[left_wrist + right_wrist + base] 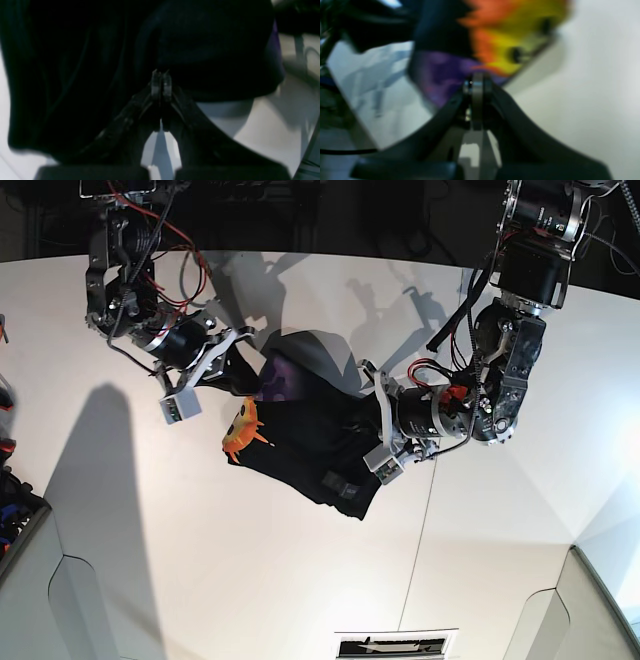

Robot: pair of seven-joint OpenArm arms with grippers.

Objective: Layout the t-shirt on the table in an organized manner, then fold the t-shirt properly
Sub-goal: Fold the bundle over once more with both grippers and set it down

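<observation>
The table is lying broad and white under everything. The shirt is hanging bunched above the table's middle, strung between both arms, its long axis slanting across the table. The right gripper is clamping the printed end, toward the table's right side. The left gripper is pinching plain black cloth at the other end. Spreading likely depends on pulling these ends apart along that axis.
</observation>
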